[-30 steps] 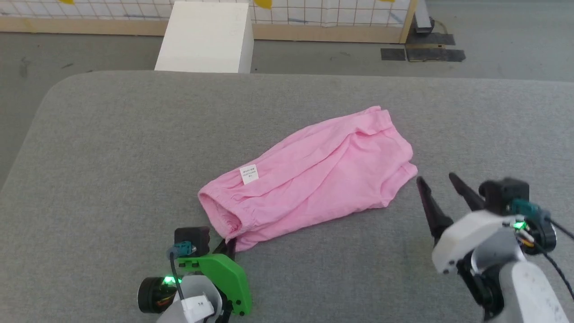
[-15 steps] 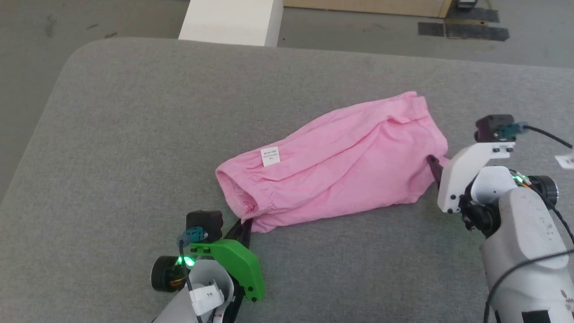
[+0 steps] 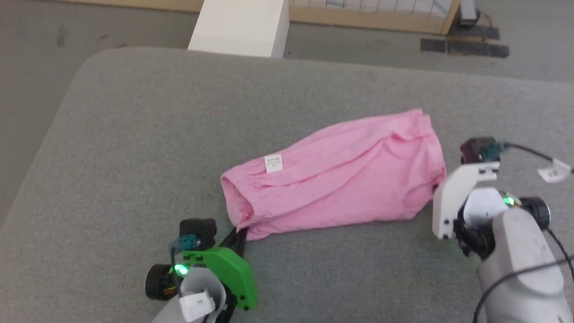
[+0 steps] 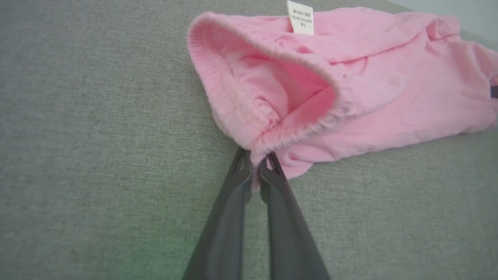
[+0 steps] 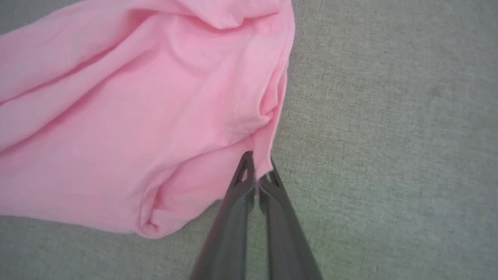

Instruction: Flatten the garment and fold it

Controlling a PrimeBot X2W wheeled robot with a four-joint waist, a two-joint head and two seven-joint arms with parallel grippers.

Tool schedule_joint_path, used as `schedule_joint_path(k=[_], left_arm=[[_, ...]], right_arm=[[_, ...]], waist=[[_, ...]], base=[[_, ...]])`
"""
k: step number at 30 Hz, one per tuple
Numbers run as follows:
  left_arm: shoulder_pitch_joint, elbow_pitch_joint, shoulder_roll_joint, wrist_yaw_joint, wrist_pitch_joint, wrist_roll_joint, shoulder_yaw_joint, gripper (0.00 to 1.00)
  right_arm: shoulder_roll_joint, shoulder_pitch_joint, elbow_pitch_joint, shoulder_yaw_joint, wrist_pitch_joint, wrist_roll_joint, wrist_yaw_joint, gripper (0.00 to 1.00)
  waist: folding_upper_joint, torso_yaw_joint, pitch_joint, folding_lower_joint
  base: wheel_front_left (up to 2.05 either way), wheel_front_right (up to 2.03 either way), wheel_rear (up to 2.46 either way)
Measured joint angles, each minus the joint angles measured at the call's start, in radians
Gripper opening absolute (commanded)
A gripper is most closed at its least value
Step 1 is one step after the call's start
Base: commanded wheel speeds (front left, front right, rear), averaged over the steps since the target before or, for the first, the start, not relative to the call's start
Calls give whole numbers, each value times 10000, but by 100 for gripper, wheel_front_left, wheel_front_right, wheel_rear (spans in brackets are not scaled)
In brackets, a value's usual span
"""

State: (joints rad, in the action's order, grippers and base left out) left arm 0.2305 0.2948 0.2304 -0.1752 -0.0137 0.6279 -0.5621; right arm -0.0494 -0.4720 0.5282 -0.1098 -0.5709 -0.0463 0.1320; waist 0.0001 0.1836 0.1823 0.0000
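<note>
Right gripper (image 5: 256,173), wide a second ago, now pinches the garment (image 3: 341,179); left gripper (image 4: 255,165) (reaching low) grips its waistband (image 4: 229,112).

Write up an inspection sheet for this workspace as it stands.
Surface: grey padded surface, flat, with a rounded far-left corner.
Job's things: pink garment lying fairly flat, folded in half lengthwise; white label face up near the gathered waistband.
Clutter: nothing seen.
Pincers: left pincer shut on the waistband edge; right pincer shut on the opposite hem.
Cables: black cable looping off the right wrist, clear of the cloth.
Surroundings: white box, wooden-framed mesh fence and dark mats on the floor beyond.
</note>
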Motion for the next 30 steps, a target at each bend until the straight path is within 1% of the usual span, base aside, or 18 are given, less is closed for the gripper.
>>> schedule_joint_path(k=[2,5,7,11,14,16,20,21,22,23,30], left_arm=[[-169,-211,199,81,-157,115,-17,0],[-525,-658,594,142,-562,253,-46,0],[-821,-1055,878,163,-851,362,-42,0],[-1285,-1820,1348,169,-1361,585,0,0],[-1505,-2197,1661,161,-1732,809,42,0],[-1650,-2362,1822,159,-1979,949,54,0],[-1985,-2583,2094,157,-2604,1229,21,0],[-2061,-2642,2138,134,-2721,1310,27,0],[-2116,-2683,2155,63,-2782,1363,40,48],[-2174,-2740,2184,17,-2857,1436,46,100],[-2741,-3252,2257,-213,-2575,1697,426,100]], right_arm=[[-2,601,-679,77,111,-263,0,0],[6,1748,-2038,186,115,-738,0,0],[6,2735,-3170,245,27,-1057,0,0],[2,4657,-4984,213,-249,-1726,0,0],[2,5848,-5753,192,-270,-2324,0,0],[2,6368,-5902,278,-167,-2708,0,0],[2,6791,-5799,456,253,-2828,0,0],[-2,6791,-5728,520,318,-2801,0,35],[-2,6791,-5666,556,359,-2786,0,100],[8,6791,-5586,573,445,-2790,0,100],[0,6791,-5551,249,1127,-2805,0,100]], waist=[[0,-72,-204,0],[0,-207,-523,0],[0,-343,-714,0],[0,-681,-943,0],[0,-928,-1040,0],[0,-1080,-1076,0],[0,-1388,-1108,0],[0,-1455,-1114,0],[0,-1502,-1119,0],[0,-1552,-1126,0],[0,-1633,-1277,0]], base=[[0,0,0],[0,0,0],[0,0,0],[0,0,0],[0,0,0],[0,0,0],[0,0,0],[0,0,0],[0,0,0],[0,0,0],[0,0,0]])
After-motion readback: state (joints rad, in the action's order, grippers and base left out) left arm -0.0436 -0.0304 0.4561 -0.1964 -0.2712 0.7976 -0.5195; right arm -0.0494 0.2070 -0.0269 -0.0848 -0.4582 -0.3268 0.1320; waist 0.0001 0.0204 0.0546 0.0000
